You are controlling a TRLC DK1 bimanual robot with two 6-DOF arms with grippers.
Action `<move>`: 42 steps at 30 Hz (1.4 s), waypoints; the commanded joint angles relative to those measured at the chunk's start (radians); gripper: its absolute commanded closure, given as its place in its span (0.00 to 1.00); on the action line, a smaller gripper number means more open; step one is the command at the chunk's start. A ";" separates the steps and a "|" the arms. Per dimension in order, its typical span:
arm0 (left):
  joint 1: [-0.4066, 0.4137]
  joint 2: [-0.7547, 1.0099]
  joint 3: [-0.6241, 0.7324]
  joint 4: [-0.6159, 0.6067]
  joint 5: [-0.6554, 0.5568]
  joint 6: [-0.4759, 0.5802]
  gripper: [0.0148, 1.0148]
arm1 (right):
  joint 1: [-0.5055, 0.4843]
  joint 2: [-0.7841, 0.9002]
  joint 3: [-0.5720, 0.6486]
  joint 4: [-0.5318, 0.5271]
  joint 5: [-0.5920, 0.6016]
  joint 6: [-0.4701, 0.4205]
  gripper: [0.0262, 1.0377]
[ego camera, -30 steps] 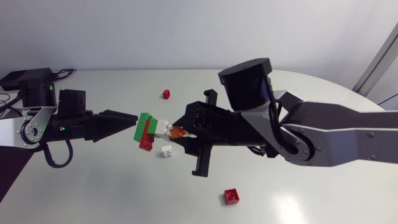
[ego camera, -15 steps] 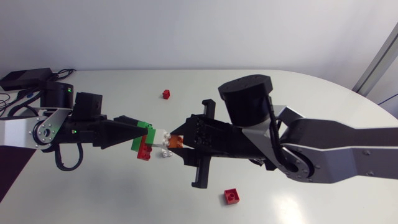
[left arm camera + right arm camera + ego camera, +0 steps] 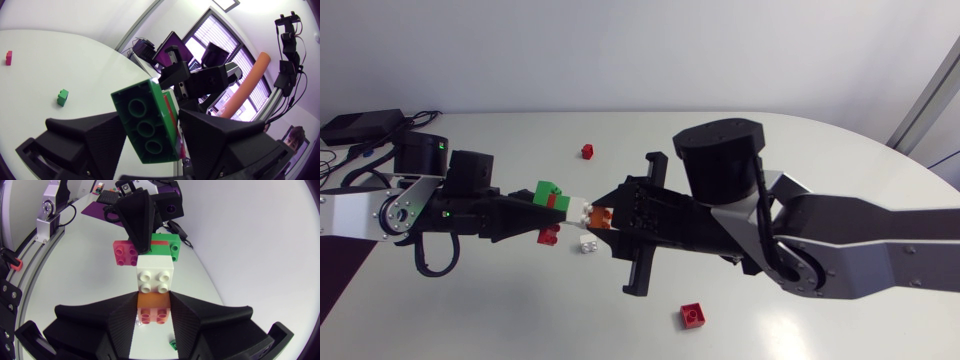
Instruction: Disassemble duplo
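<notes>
A duplo stack hangs in the air between my two grippers over the middle of the table. My left gripper [image 3: 546, 211] is shut on its green brick [image 3: 550, 193] [image 3: 145, 122], with a finger against each side. A red brick [image 3: 549, 235] [image 3: 126, 253] sits under the green one. A white brick [image 3: 584, 210] [image 3: 156, 277] joins them to an orange brick [image 3: 603, 214] [image 3: 152, 307]. My right gripper [image 3: 607, 216] [image 3: 152, 314] is shut on the orange brick. The two grippers point at each other, tips a brick's length apart.
A loose white brick [image 3: 588, 243] lies on the table [image 3: 770, 140] just below the stack. One red brick [image 3: 587, 151] lies farther back, another red brick [image 3: 693, 314] near the front. A small green brick [image 3: 62, 96] lies on the table in the left wrist view.
My left gripper has moved right onto the stack and its fingers have come together on the green brick. The stack has turned a little. My right gripper has kept its hold.
</notes>
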 commanded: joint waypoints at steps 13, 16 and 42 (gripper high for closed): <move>-0.001 -0.034 -0.026 0.000 0.016 0.040 0.69 | 0.033 0.015 -0.041 -0.005 0.027 -0.037 0.74; 0.011 -0.034 -0.025 0.001 0.015 0.041 0.69 | 0.022 0.013 -0.043 -0.008 0.033 -0.038 0.74; 0.001 -0.077 -0.043 0.007 -0.067 0.101 0.68 | -0.115 0.337 0.239 -0.536 0.065 -0.037 0.74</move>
